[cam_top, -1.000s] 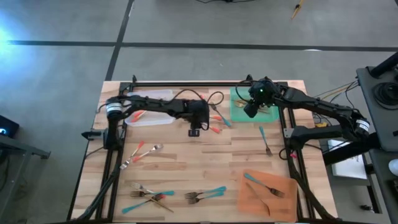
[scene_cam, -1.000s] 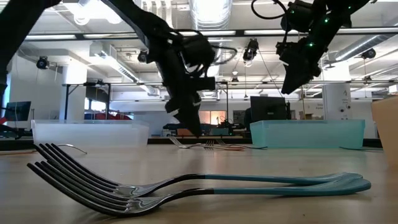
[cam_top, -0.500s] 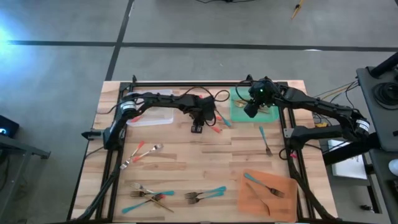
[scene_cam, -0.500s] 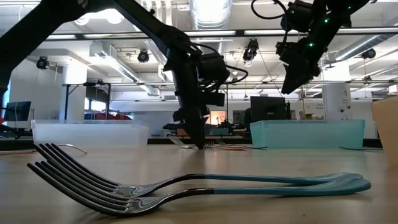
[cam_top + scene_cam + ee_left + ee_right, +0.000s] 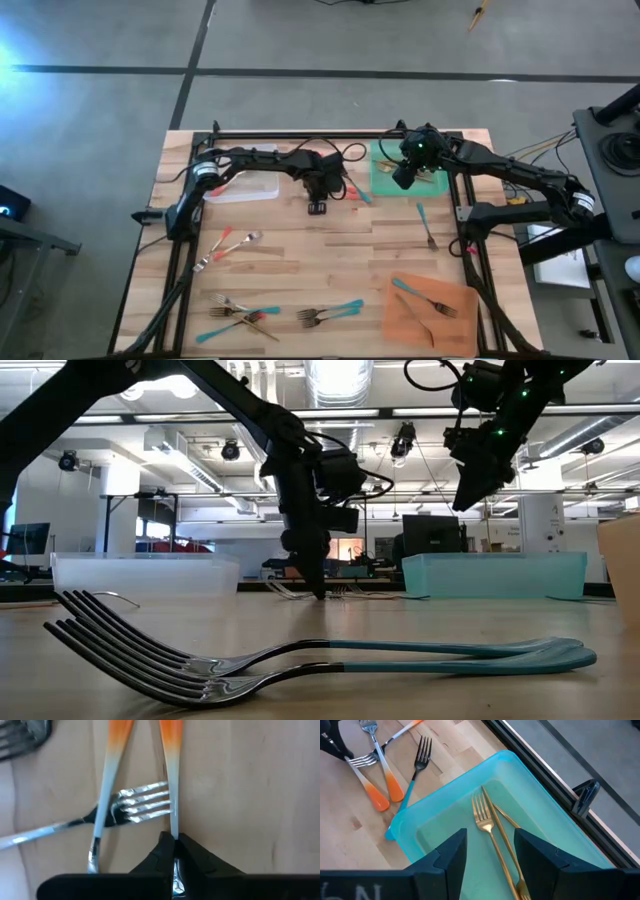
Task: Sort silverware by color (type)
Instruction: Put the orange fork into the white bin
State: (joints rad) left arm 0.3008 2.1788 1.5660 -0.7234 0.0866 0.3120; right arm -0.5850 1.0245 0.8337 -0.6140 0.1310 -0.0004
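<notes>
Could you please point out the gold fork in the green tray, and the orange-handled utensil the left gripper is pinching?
Gold metal fork (image 5: 487, 827), right wrist view, on its neck below the tines.
Orange-handled utensil (image 5: 173, 805), left wrist view, on its pale shaft above the closed fingers.

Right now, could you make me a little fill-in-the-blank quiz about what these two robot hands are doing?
1. The left hand is shut on an ____-handled utensil.
2. The right hand hovers open above the ____ tray.
3. That tray holds ____-coloured cutlery.

Missing words: orange; green; gold
</notes>
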